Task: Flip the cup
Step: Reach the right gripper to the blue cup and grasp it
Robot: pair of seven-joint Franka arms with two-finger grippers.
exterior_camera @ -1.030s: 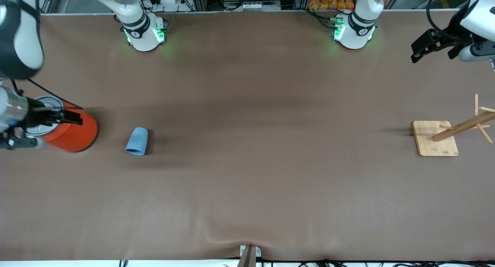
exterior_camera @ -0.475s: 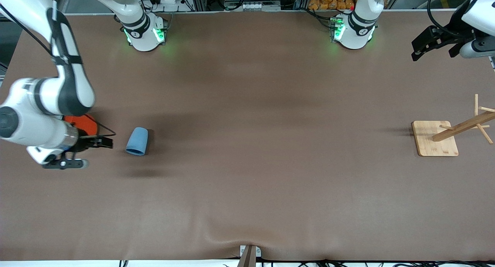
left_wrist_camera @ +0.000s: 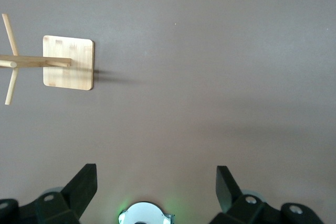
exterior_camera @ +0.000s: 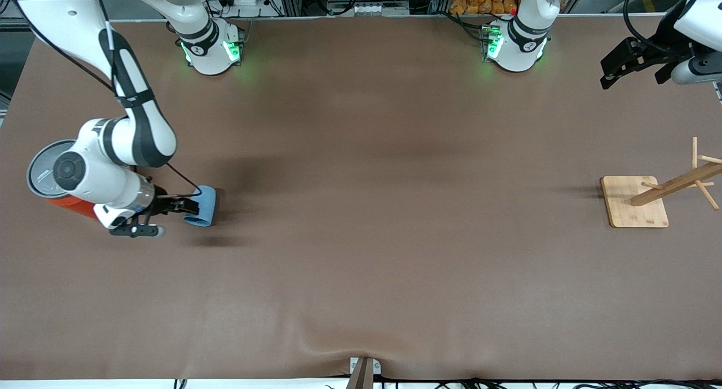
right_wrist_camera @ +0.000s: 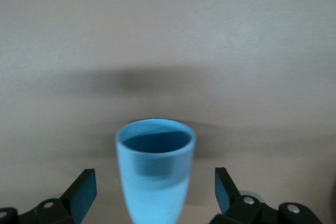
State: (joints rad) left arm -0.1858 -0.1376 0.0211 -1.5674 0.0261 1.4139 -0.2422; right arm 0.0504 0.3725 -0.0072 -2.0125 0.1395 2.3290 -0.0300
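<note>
The light-blue cup (exterior_camera: 206, 206) lies on its side on the brown table toward the right arm's end. In the right wrist view the cup (right_wrist_camera: 155, 177) shows its darker blue mouth and sits between the two fingers. My right gripper (exterior_camera: 190, 206) is low at the cup and open; in its wrist view (right_wrist_camera: 153, 187) the fingers stand wide on either side of the cup with a gap to each. My left gripper (exterior_camera: 632, 76) waits, open and empty, above the table's left arm end, and its wrist view (left_wrist_camera: 156, 178) shows bare table and a white robot base between its fingers.
A large orange can (exterior_camera: 70, 206) with a grey lid (exterior_camera: 40, 173) stands beside the cup, toward the table's end, partly covered by the right arm. A wooden rack on a square base (exterior_camera: 634, 208) stands at the left arm's end, also in the left wrist view (left_wrist_camera: 68, 62).
My right arm has swung from over the orange can to the cup, and its open gripper is now above the cup. The cup has not moved. The left arm has barely moved.
</note>
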